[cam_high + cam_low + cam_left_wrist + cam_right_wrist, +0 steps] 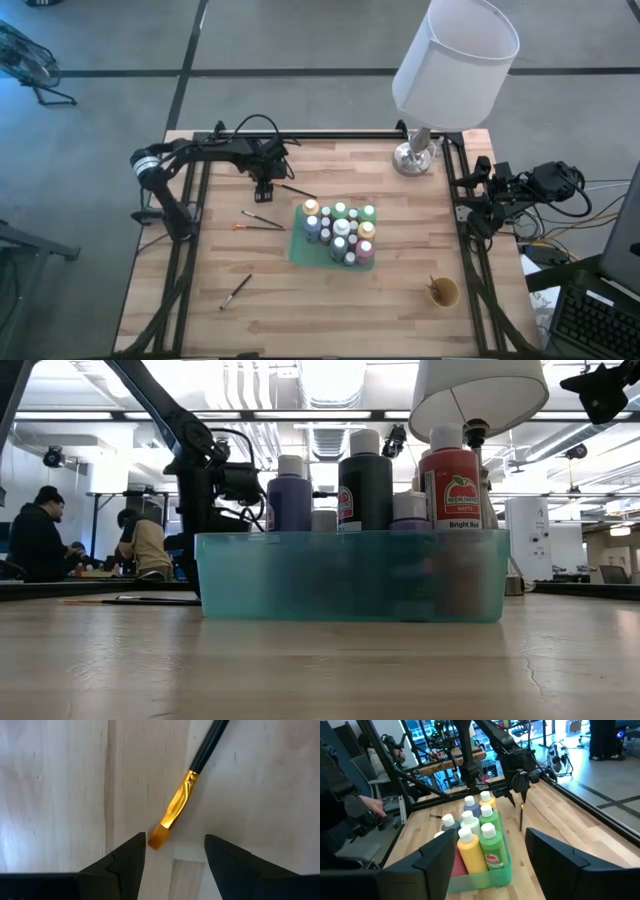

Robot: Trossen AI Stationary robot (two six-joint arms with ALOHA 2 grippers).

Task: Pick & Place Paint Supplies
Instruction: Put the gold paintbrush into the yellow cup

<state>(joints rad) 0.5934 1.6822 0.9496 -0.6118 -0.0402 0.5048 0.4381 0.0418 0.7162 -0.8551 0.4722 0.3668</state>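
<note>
Hovering left hand (175, 851): we see it spread above brush (187, 790) on table (55, 790)
Right hand (490, 857): spread, parked at table edge

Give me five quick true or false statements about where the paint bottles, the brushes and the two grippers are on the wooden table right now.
1. The small paint bottles stand packed together in a translucent green tray. True.
2. The left gripper is open above the orange bristle tip of a black-handled brush. True.
3. The right gripper holds a yellow bottle. False: it is open, holds nothing and waits at the table's right edge.
4. Every brush lies in the tray. False: several lie on the wooden table.
5. The small round tan cup stands inside the tray. False: it stands apart on the table.
</note>
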